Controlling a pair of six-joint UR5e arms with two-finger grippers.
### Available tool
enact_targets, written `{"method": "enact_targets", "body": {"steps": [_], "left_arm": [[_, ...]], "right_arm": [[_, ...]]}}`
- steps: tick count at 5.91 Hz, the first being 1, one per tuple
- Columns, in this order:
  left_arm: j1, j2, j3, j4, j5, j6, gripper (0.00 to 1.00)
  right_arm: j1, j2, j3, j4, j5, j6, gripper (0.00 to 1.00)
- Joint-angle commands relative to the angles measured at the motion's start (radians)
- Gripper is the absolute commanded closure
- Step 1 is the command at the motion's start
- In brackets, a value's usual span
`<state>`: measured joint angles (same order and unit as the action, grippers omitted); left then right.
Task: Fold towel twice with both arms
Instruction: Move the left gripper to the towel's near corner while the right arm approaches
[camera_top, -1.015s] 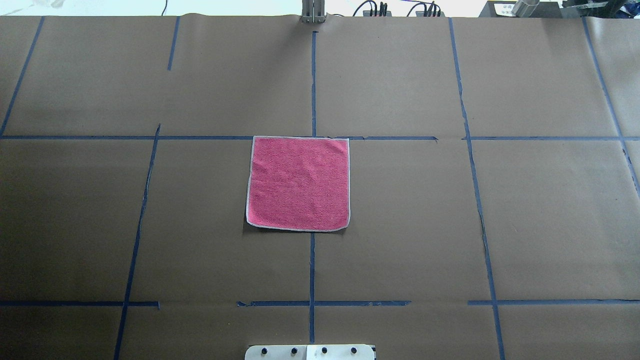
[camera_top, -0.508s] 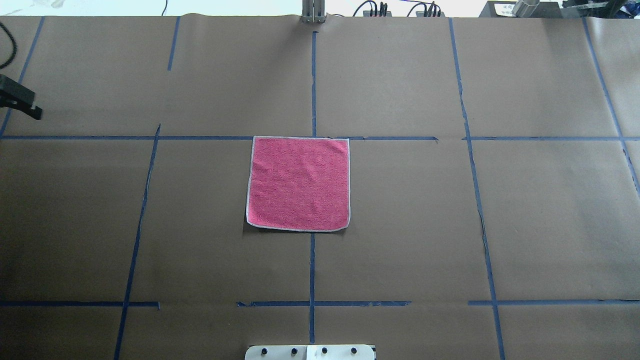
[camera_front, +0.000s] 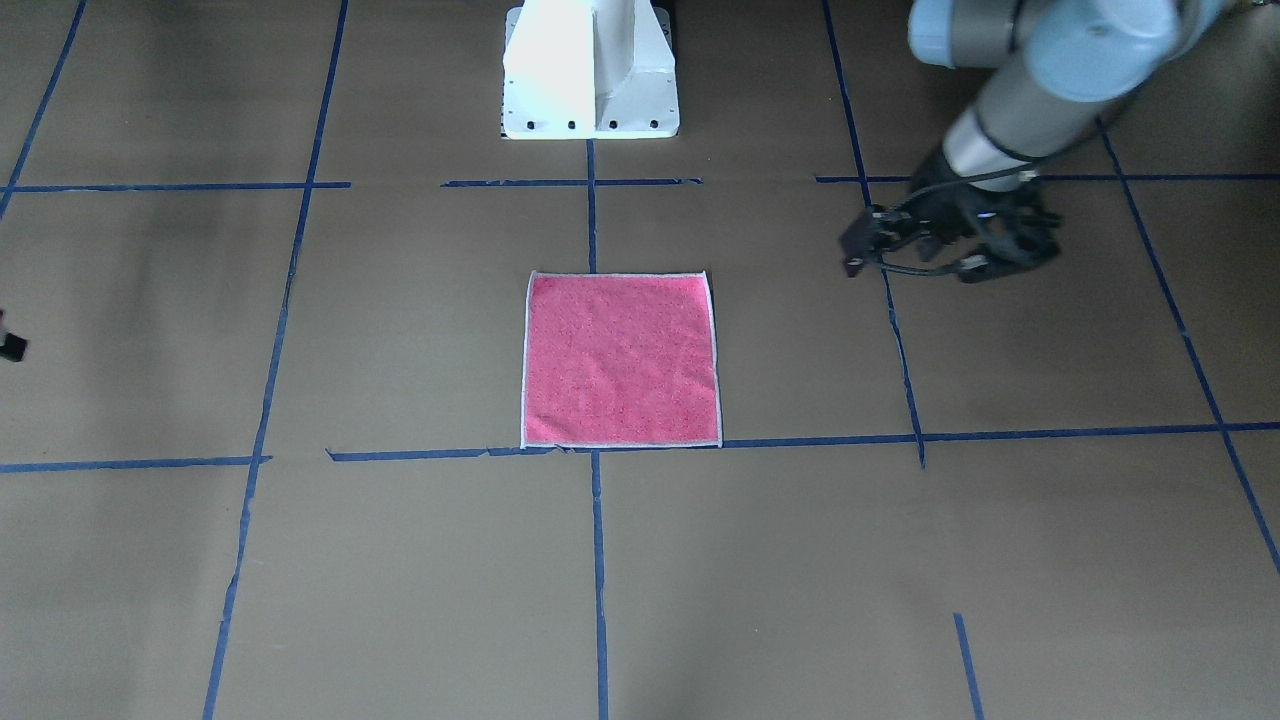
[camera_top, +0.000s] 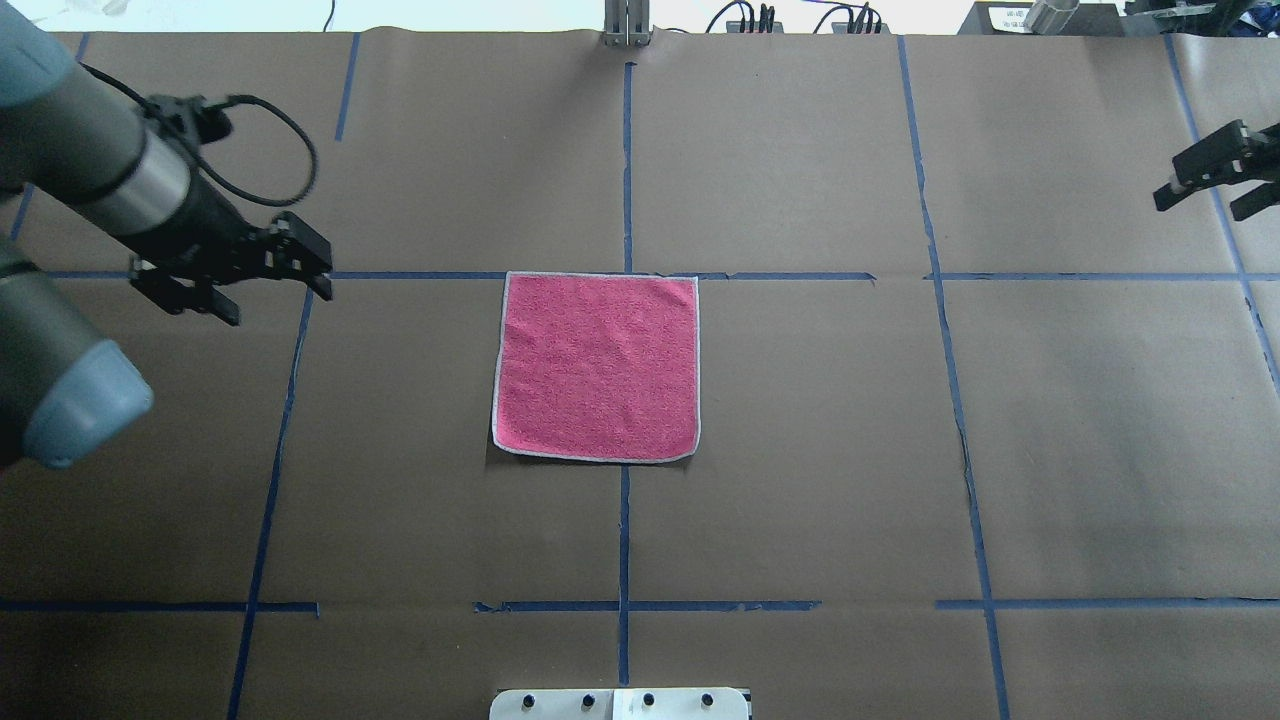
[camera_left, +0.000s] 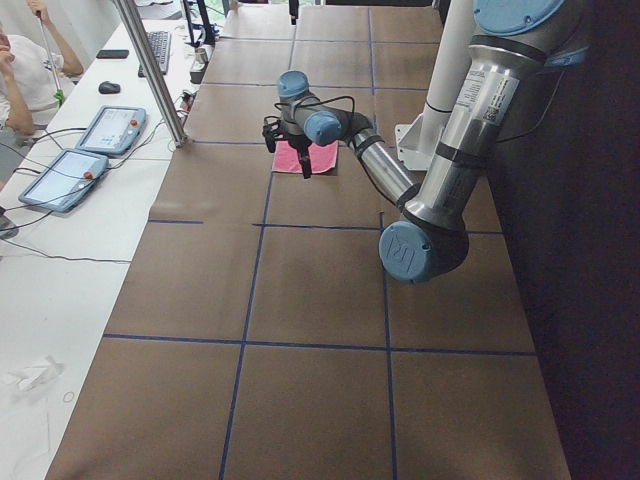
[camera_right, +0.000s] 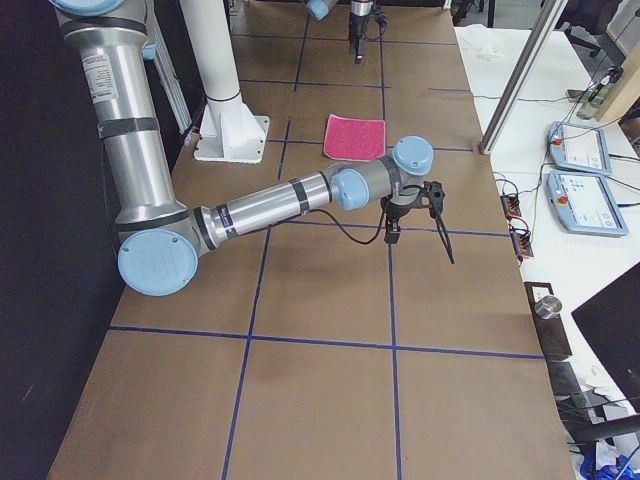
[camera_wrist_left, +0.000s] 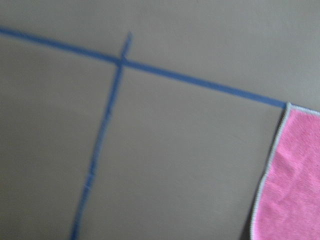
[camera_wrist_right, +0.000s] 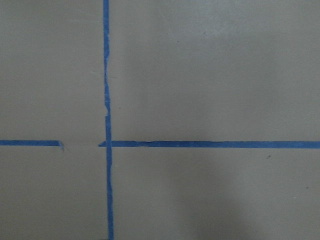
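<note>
The towel (camera_top: 597, 367) lies flat and unfolded at the table's middle, pink face up, with a whitish border; it also shows in the front view (camera_front: 620, 360). My left gripper (camera_top: 278, 300) is open and empty, hanging over the table to the left of the towel's far left corner, apart from it; it also shows in the front view (camera_front: 930, 262). The left wrist view shows that corner of the towel (camera_wrist_left: 295, 175). My right gripper (camera_top: 1200, 208) is open and empty at the far right edge, far from the towel. The right wrist view shows only paper and tape.
Brown paper with blue tape lines (camera_top: 625, 170) covers the table. The white pedestal base (camera_front: 590, 70) stands at the robot's side of the table. A metal post (camera_top: 627, 25) stands at the far edge. Operator tablets (camera_right: 575, 150) lie beyond it.
The left arm has swung in from the left edge toward the towel. The right gripper has come into view at the right edge. The towel has not moved.
</note>
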<state>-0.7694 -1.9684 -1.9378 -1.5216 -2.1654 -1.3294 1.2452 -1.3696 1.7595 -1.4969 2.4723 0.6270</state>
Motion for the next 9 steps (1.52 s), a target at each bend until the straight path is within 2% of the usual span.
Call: {"method": "enact_targets", "body": {"steps": [1, 2, 3, 4, 6, 9], "left_arm": [[0.162, -0.106, 0.079, -0.009, 0.114, -0.212, 0.07], [0.220, -0.131, 0.121, -0.032, 0.177, -0.255, 0.14], [0.238, -0.133, 0.172, -0.105, 0.199, -0.270, 0.23], [0.239, -0.136, 0.242, -0.188, 0.199, -0.274, 0.30], [0.254, -0.138, 0.261, -0.219, 0.199, -0.284, 0.41], [0.269, -0.138, 0.263, -0.221, 0.199, -0.286, 0.55]], "right_arm": [[-0.154, 0.038, 0.060, 0.149, -0.115, 0.333, 0.00], [-0.252, 0.062, 0.096, 0.153, -0.209, 0.441, 0.00], [-0.324, 0.113, 0.101, 0.153, -0.266, 0.580, 0.00], [-0.396, 0.135, 0.116, 0.153, -0.359, 0.655, 0.00], [-0.443, 0.142, 0.133, 0.153, -0.404, 0.730, 0.00], [-0.449, 0.142, 0.133, 0.153, -0.405, 0.731, 0.00]]}}
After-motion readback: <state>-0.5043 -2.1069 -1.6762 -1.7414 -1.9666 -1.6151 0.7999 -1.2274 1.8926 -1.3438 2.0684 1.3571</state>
